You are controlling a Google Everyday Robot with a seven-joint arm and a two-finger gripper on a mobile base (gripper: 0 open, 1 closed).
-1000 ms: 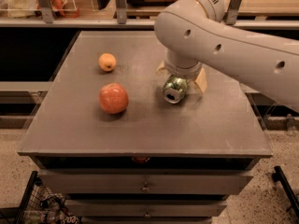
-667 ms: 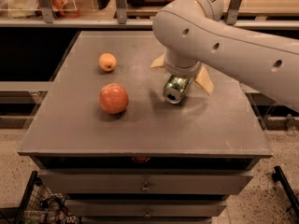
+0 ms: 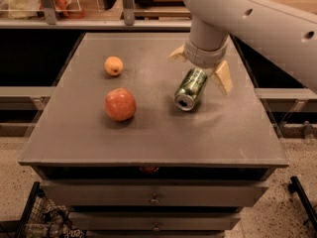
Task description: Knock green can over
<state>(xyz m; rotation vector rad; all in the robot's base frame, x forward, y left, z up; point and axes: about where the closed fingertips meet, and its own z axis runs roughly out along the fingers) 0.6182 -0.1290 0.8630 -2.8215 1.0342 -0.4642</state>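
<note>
Jaws spread wide, holding nothing, on the gripper (image 3: pixel 199 73) at the right rear of the bench (image 3: pixel 74 143), just above the can. From the left: a small orange fruit (image 3: pixel 113 66) at mid-rear, a red apple (image 3: pixel 120 104) nearer the front, both well apart from the can and out of the way. The green can (image 3: pixel 191 88) lies on its side right of centre, its top end facing the front edge, between the tan fingers (image 3: pixel 223 77). It looks like light, thin, slick metal that will roll or dent. If it needs moving, push its side wall rather than pinching it. Nothing blocks it.
</note>
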